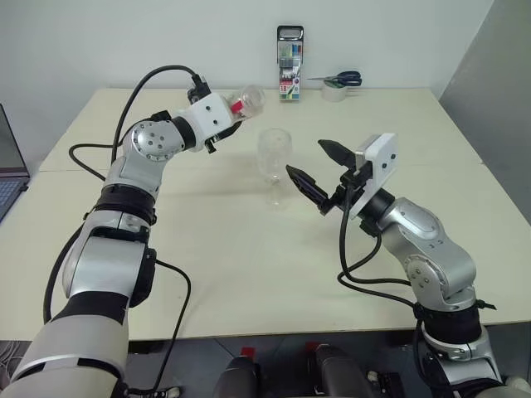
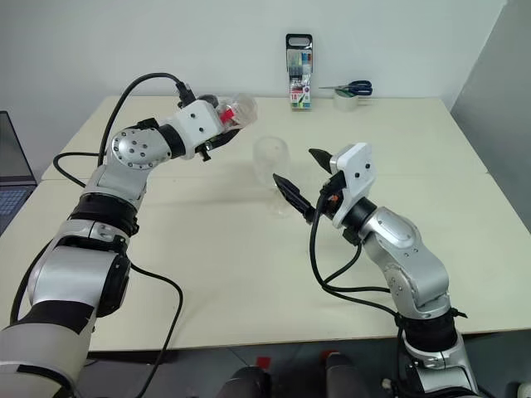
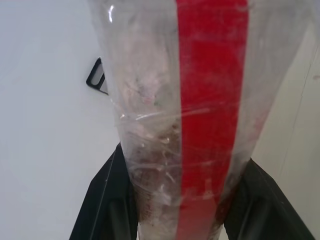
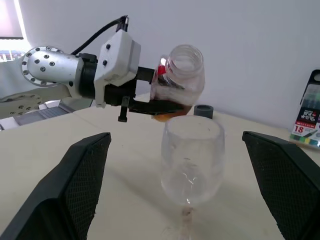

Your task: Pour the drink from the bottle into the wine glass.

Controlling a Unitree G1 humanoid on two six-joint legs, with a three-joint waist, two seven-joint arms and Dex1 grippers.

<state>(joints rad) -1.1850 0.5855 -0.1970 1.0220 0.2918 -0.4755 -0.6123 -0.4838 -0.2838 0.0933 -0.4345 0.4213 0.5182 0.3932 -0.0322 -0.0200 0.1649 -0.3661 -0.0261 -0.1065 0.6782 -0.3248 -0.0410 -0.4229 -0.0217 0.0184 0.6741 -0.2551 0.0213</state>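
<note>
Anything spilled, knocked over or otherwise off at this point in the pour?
Nothing stands out. The bottle is tipped on its side in the left gripper, uncapped mouth near the glass, drink pooled low inside. The glass stands upright and looks empty. No spill shows on the table. The right gripper waits open beside the glass.

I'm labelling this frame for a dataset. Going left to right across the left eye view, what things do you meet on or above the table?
Laptop → left hand holding the tipped bottle → wine glass → open right hand
</note>
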